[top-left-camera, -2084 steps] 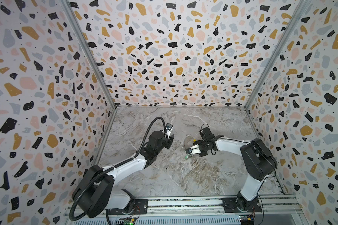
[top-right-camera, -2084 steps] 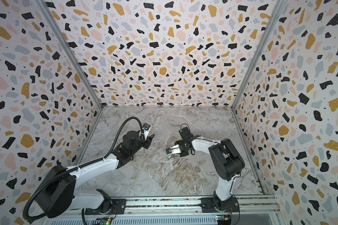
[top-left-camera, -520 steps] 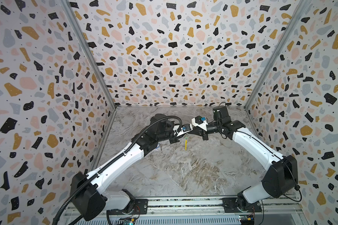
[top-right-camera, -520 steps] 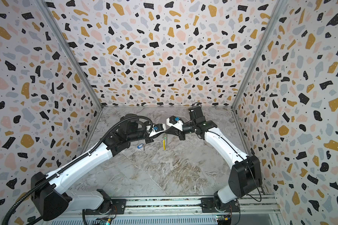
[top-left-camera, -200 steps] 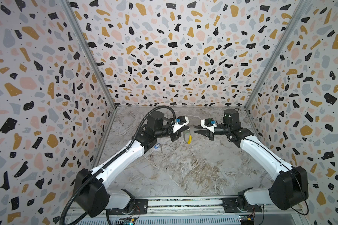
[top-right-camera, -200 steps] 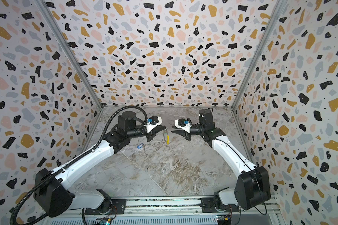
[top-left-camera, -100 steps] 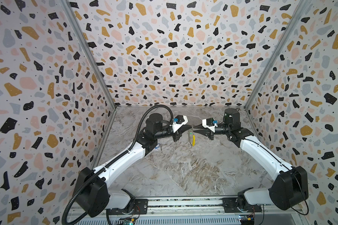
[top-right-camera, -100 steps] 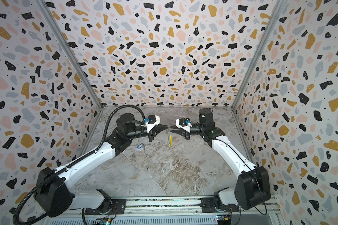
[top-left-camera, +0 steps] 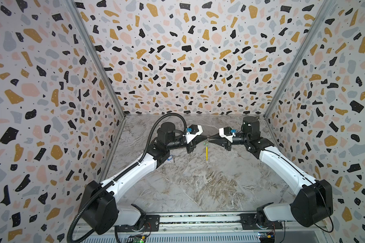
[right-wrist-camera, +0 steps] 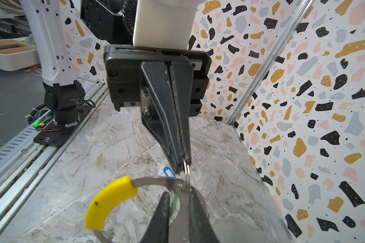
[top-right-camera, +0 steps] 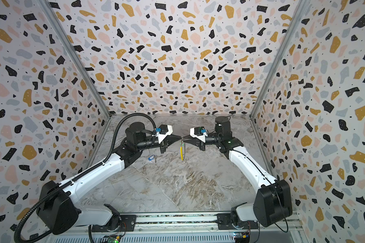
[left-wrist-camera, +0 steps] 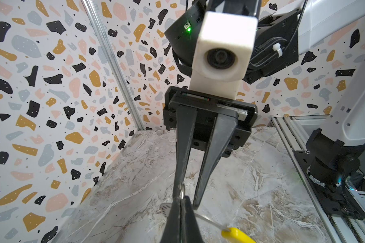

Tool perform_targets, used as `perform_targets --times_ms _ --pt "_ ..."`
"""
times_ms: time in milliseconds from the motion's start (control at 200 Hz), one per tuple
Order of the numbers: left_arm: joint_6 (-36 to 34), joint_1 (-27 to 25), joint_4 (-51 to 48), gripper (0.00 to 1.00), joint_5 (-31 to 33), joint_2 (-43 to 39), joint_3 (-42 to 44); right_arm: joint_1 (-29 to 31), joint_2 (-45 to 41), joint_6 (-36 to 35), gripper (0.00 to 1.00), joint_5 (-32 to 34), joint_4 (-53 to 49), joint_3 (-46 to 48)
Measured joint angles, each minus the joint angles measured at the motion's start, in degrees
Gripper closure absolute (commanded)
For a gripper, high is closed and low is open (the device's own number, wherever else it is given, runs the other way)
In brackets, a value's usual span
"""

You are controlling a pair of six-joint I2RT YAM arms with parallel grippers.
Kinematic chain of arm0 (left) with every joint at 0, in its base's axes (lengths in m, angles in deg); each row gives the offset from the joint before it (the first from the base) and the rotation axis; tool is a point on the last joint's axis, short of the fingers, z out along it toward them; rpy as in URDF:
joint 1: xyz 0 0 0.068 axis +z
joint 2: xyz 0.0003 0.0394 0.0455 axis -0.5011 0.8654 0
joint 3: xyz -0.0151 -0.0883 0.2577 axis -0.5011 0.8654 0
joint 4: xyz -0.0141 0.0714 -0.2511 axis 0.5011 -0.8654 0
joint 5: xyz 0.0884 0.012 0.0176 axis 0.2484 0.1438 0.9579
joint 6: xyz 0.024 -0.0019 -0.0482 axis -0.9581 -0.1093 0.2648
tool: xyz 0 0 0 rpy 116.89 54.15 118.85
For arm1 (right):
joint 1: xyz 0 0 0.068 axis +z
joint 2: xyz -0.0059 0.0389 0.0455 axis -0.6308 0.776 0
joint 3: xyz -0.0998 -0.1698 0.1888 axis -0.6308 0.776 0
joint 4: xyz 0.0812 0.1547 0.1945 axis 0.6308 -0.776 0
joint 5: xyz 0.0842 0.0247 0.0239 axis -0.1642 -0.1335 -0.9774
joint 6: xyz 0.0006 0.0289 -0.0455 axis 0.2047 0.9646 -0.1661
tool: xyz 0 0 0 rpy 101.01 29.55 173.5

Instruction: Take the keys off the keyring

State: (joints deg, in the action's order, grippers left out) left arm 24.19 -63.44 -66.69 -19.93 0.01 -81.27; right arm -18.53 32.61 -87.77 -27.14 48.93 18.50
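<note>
The keyring (right-wrist-camera: 152, 180), a thin silver ring with a yellow sleeve (top-left-camera: 207, 152), hangs in the air between both arms in both top views. My left gripper (left-wrist-camera: 180, 198) is shut on the small split ring (right-wrist-camera: 185, 169) that links the green-tagged key to the keyring. My right gripper (right-wrist-camera: 180, 192) meets it tip to tip. Its fingers (right-wrist-camera: 162, 216) are part open at the keyring, with the green tag (right-wrist-camera: 174, 207) beside it. The blue-tagged key (top-right-camera: 151, 158) lies loose on the marble floor under the left arm.
Terrazzo walls close in the left, back and right sides. A metal rail (top-left-camera: 198, 221) with both arm bases runs along the front. The left arm's black cable (top-left-camera: 173, 114) loops above its wrist.
The right gripper has risen to meet the left gripper's tips and its jaws are part open at the hanging keyring. The left gripper, now shut, shifted slightly right with the keyring.
</note>
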Motion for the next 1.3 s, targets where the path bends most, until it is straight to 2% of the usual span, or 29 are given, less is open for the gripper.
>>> perform_targets --times_ms 446,771,1011,1056,1101,1202,1297 --pt "-0.7 0.0 -1.2 1.00 -0.1 0.0 0.0 0.1 0.0 3.8 0.89 -1.7 2.1 -0.1" --pt "-1.5 0.0 -2.2 1.00 -0.2 0.0 0.0 0.5 0.6 4.6 0.90 -2.2 2.1 -0.3" --pt "-2.3 0.0 -2.8 1.00 -0.1 0.0 0.0 0.5 1.2 5.4 1.00 -2.6 1.5 -0.9" --pt "-2.6 0.0 -3.1 0.78 0.1 0.0 0.0 0.5 1.2 5.5 1.00 -2.5 1.2 -0.9" --pt "-3.1 0.0 -3.6 0.68 0.8 0.0 -0.2 0.5 1.3 5.4 1.00 -2.4 0.9 -1.0" --pt "-4.0 0.2 -5.9 0.60 3.2 -0.1 -0.7 0.6 1.6 5.4 1.00 -1.8 0.2 -1.4" --pt "-4.7 1.1 -7.3 0.57 6.7 -1.7 -0.2 0.7 2.1 5.3 1.00 -0.8 -1.1 -2.3"
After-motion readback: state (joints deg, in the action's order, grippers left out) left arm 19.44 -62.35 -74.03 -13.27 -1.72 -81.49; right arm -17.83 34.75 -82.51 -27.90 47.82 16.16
